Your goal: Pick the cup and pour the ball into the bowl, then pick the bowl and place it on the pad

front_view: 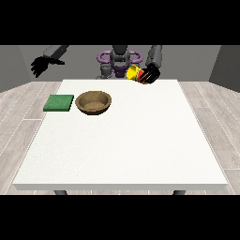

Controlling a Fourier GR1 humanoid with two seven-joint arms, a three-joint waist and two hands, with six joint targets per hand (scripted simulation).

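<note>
- Hand at the view's left (39, 65): upper left of the frame, raised off the table's far left corner, beyond its edge. Fingers hang spread and relaxed, holding nothing. Idle.
- Pad (59, 103): green, flat, left part of the table (122, 150), touching nothing. Final destination for the bowl; nothing rests on it.
- Bowl (94, 102): brown, upright, just beside the pad's right edge, with a narrow strip of white table between them. Nothing can be seen inside.
- Cup (134, 72): yellow, upper centre-right of the frame, lifted above the table's far edge and tipped on its side, mouth towards the left of the frame. The ball does not show; presumably inside the cup.
- Hand at the view's right (150, 75): dark fingers wrapped round the cup, with red showing between them.
- Step in hand, as judged: the cup is picked up and carried; the pour is not yet done.
- Next move calls for: bringing the cup leftward and nearer the camera until its mouth is over the bowl, then tipping further. The cup stands well apart from the bowl, and its tilt risks an early spill.
</note>
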